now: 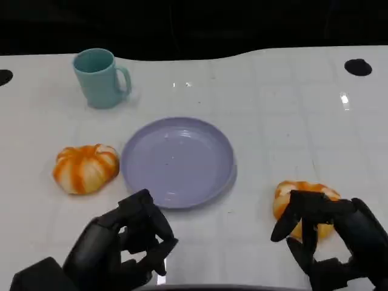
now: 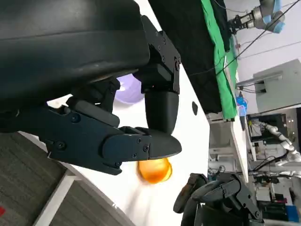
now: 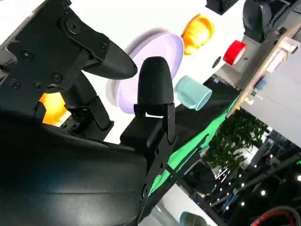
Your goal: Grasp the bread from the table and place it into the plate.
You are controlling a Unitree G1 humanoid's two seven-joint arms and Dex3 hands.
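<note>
One bread roll (image 1: 301, 203) lies on the white bench (image 1: 279, 115) near its front edge, toward the right corner. The right hand (image 1: 330, 239) arches over it with fingers spread, holding nothing; whether they touch the roll is unclear. The lilac plate (image 1: 179, 161) sits mid-bench, bare. A second roll (image 1: 85, 168) lies just left of the plate. A teal mug (image 1: 100, 77) stands toward the back left. The left hand (image 1: 124, 245) hangs at the front edge, fingers curled in on nothing.

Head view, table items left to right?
Left bread → mug → plate → right bread, with the right hand over it.
</note>
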